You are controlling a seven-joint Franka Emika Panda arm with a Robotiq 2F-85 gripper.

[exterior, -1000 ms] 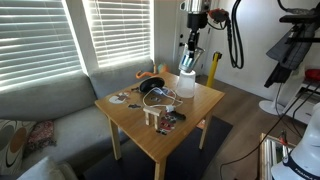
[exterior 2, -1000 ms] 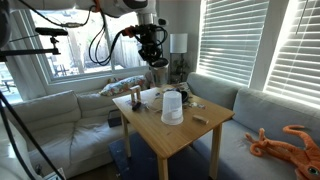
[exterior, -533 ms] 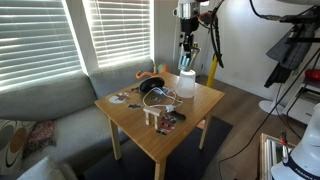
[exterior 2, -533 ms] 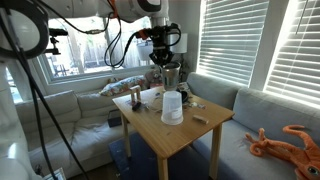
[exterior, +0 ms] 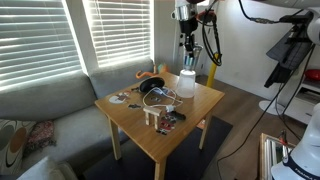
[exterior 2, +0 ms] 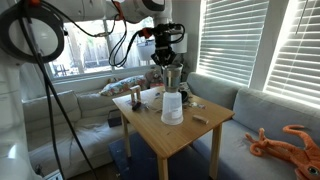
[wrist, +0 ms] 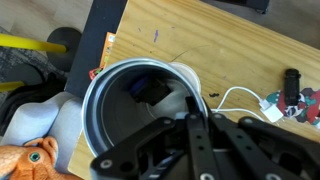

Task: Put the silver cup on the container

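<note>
My gripper (exterior: 187,48) is shut on the rim of the silver cup (exterior: 188,60) and holds it right over the white container (exterior: 186,84), which stands upside down on the wooden table (exterior: 190,112). In an exterior view the cup (exterior 2: 172,76) hangs directly over the container (exterior 2: 172,108) with no visible gap. In the wrist view the cup's round open mouth (wrist: 115,115) fills the middle. The container's white edge (wrist: 192,74) shows behind the cup. My gripper (wrist: 200,108) pinches the cup's wall.
A black round object (exterior: 153,88), a white cable (wrist: 240,98) and small items (exterior: 165,118) lie on the table. A grey sofa (exterior: 45,105) stands beside it, with an orange plush toy (exterior 2: 285,140). Window blinds (exterior: 110,35) are behind.
My gripper has carried the silver cup sideways and a little down, from over one side of the container to right over its top. The container has not moved.
</note>
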